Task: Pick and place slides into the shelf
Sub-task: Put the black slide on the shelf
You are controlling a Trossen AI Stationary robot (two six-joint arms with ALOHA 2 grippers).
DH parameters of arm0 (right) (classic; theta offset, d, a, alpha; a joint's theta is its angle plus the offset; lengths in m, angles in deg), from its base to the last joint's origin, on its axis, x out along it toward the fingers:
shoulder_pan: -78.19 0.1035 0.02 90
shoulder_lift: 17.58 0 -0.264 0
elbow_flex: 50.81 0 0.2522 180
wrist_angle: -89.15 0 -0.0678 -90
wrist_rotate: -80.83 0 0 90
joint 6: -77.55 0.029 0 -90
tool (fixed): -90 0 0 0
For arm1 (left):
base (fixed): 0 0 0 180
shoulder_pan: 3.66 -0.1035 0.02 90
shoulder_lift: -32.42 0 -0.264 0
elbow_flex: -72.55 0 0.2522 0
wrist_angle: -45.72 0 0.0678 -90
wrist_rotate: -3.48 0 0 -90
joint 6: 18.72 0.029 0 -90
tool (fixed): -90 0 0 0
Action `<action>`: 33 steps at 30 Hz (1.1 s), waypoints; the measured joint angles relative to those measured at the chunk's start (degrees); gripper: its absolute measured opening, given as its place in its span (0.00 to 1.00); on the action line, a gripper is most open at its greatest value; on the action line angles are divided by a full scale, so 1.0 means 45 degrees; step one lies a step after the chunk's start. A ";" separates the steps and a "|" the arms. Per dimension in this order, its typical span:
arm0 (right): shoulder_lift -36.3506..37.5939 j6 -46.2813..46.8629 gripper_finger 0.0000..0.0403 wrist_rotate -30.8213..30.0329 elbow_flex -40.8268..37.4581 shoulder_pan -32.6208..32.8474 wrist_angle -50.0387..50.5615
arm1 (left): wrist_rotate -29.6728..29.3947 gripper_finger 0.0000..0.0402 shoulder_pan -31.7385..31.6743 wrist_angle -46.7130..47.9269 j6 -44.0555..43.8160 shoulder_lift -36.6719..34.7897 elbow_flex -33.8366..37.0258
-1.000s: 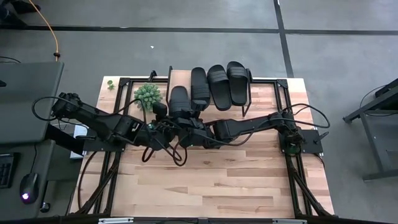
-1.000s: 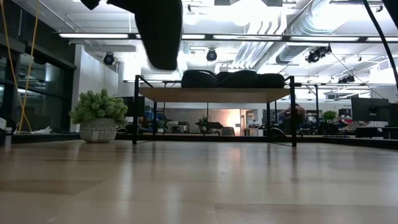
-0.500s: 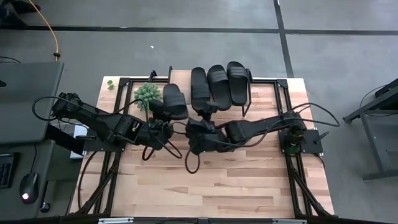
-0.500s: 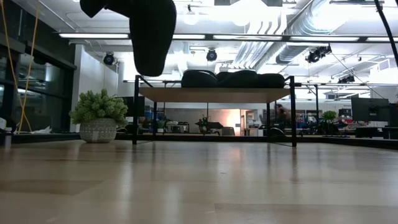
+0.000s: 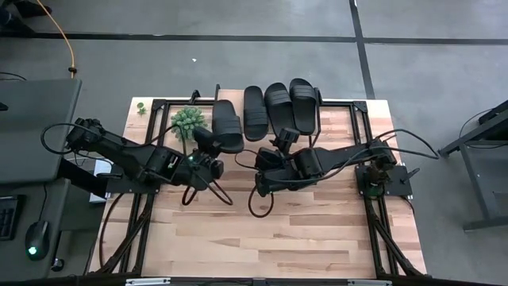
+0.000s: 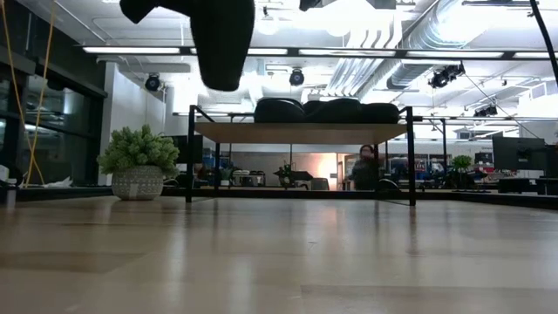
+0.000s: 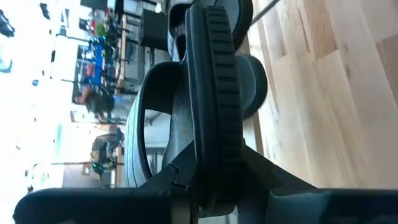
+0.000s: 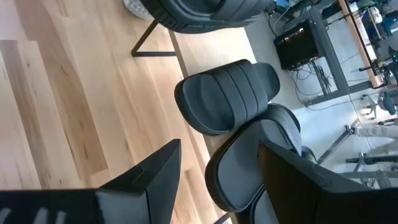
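Observation:
Three black slides (image 5: pixel 279 107) lie side by side on the shelf (image 5: pixel 231 97) at the table's far edge; in the low view they show as dark humps (image 6: pixel 318 111) on its wooden top (image 6: pixel 301 133). Another slide (image 5: pixel 225 127) hangs over the shelf's left part, with my left gripper (image 5: pixel 210 151) shut on it; the low view shows that slide (image 6: pixel 222 44) high above the table. My right gripper (image 5: pixel 266 152) stands open to its right, touching nothing, its fingers (image 8: pixel 149 180) facing the shelved slides (image 8: pixel 227 96). My left gripper pinches the slide's sole (image 7: pixel 214 177) near one end, one finger on each flat face. The fingers (image 7: pixel 264 174) come slanting down from the table's near left side, along the slide. The slide is lifted clear, its strap (image 7: pixel 140 124) ahead of the fingers and its free end reaching toward the shelf.
A potted green plant (image 5: pixel 188 121) stands just left of the shelf, close to the held slide. Black frame rails (image 5: pixel 361 111) run along the table's sides. Bare wood (image 5: pixel 270 230) fills the table's near half.
My right gripper has come away from the held slide and drawn back toward the table's right edge, staying at about the same height. My left gripper has stayed in place but rolled its wrist, turning the slide, which now hangs from it alone.

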 joint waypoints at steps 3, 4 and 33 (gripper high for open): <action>-0.0004 0.0000 0.51 -0.0010 -0.0004 0.0000 0.0062 | 0.0043 0.15 -0.0096 -0.0603 0.0868 0.0000 0.0000; -0.0004 -0.0009 0.51 -0.0010 -0.0004 0.0000 0.0058 | 0.0223 0.14 -0.0252 -0.0783 0.1098 0.0000 -0.0005; -0.0008 -0.0243 0.51 0.0214 -0.0008 -0.0010 0.0291 | 0.6477 0.12 -0.6338 -0.2560 0.3793 -0.0019 -0.0005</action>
